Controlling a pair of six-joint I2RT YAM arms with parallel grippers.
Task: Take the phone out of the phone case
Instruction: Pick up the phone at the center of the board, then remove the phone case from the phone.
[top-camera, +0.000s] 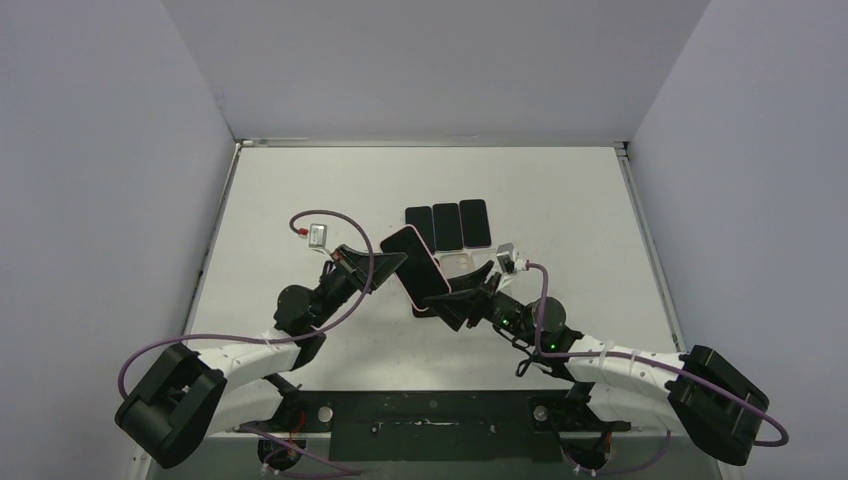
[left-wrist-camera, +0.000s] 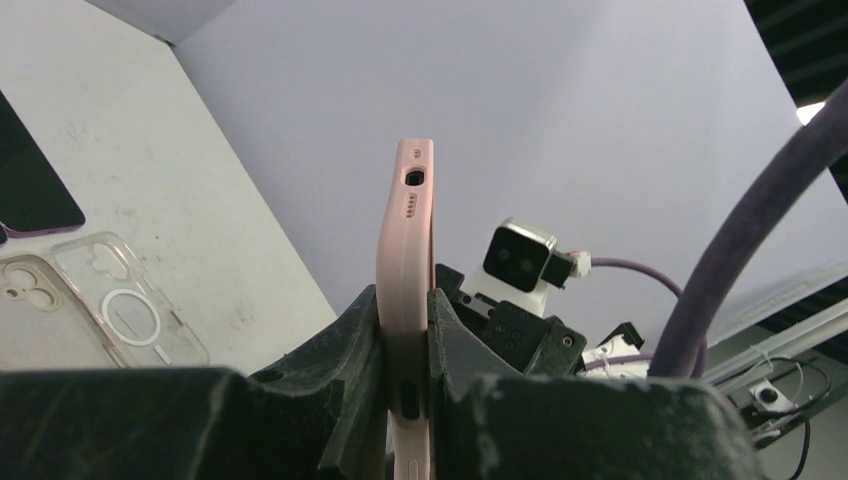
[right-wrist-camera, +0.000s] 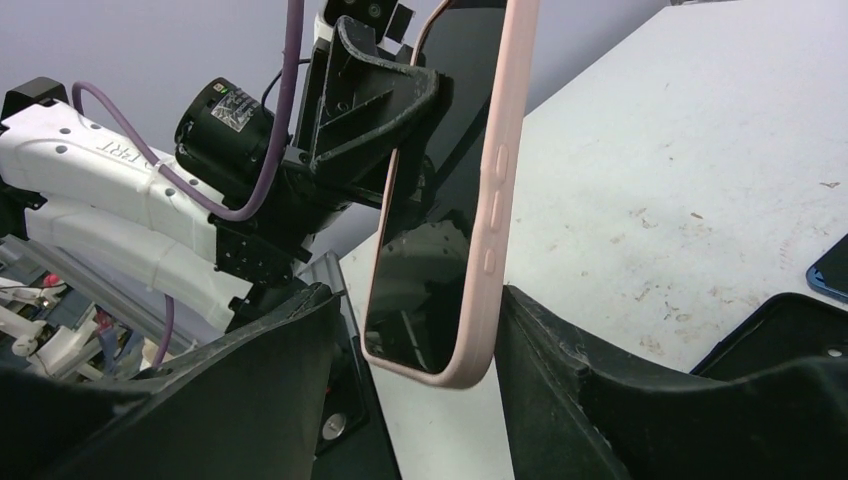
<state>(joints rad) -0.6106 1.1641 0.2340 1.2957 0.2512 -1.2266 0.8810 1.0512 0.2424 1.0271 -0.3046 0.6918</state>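
**Top view:** The phone (top-camera: 413, 262) sits inside its pink case (top-camera: 436, 262), held tilted above the table (top-camera: 300, 200). The left gripper (top-camera: 385, 262) is at the pink case's left side and the right gripper (top-camera: 468, 290) at its lower right. A row of three dark phones (top-camera: 446, 225) lies just beyond the pink case.

**Left wrist:** The pink case is edge-on, port end up. The left claw is clenched flat across it, one finger (left-wrist-camera: 350, 350) pressed on each face. A clear case (left-wrist-camera: 110, 310) lies on the table to the left of the pink case.

**Right wrist:** The right claw is released. Its fingers (right-wrist-camera: 290, 360) stand apart and straddle the lower end of the pink case, with a gap on the screen side. The other finger is close to the pink rim, and I cannot tell if it touches.

**Doing the step well:** The phone is not yet out. The right jaws should probably catch only the pink lip at the lower corner, not the glass. They would then peel it back from the screen while the left claw holds firm. Pinching both faces would likely trap the phone inside.
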